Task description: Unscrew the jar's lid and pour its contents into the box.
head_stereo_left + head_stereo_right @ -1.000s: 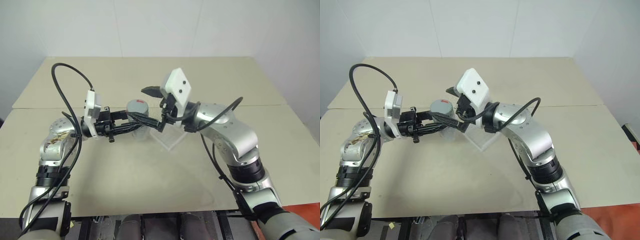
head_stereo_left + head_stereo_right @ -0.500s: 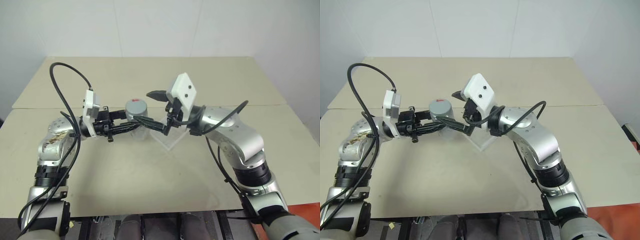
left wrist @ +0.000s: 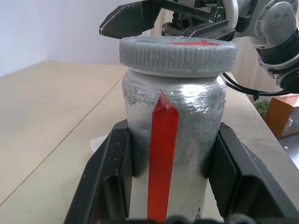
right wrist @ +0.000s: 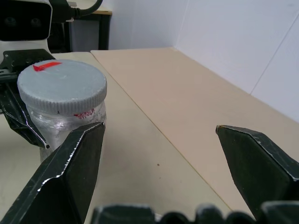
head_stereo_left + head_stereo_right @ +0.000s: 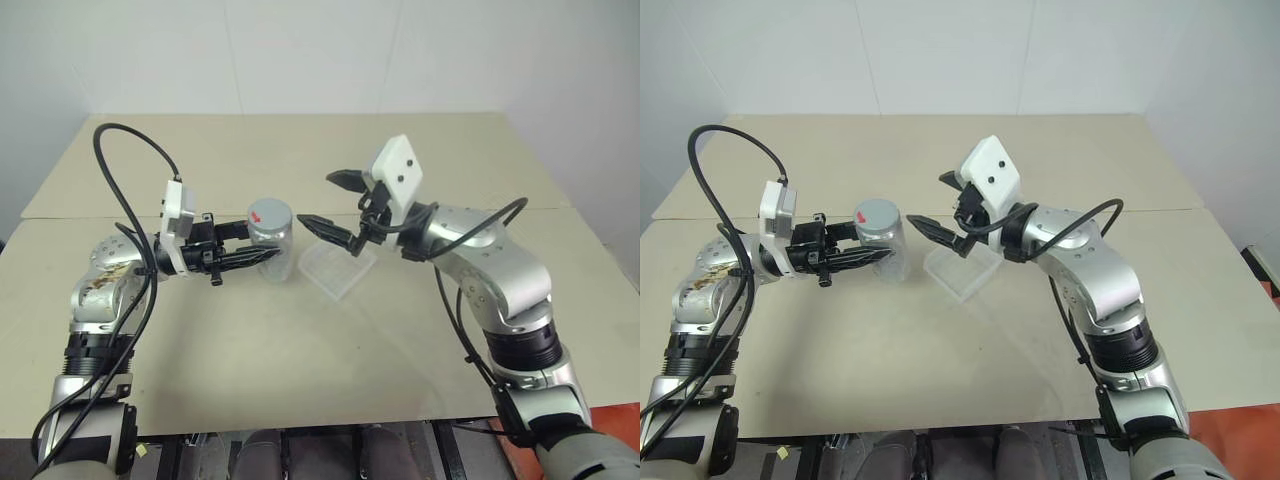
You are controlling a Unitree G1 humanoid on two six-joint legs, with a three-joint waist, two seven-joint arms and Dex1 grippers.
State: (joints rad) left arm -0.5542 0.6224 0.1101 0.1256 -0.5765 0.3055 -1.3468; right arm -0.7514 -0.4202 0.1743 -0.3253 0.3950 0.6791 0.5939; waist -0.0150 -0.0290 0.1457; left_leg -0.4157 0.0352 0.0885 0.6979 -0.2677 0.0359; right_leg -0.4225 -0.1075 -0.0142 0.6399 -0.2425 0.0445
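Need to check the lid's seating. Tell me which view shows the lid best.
The left wrist view: the lid sits close and side-on, its ribbed edge seated on the jar, which the left gripper clamps. The right wrist view shows its top and red mark; the eye views show it small, from above.

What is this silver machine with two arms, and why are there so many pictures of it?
It's a robot. Two pictures come from cameras in its head, looking down at a tan table. Two more come from little cameras on its wrists. Its left gripper squeezes a silvery jar with a red stripe; the grey lid is on. Its right gripper is open beside the jar, holding nothing. A clear plastic box sits on the table next to the jar.
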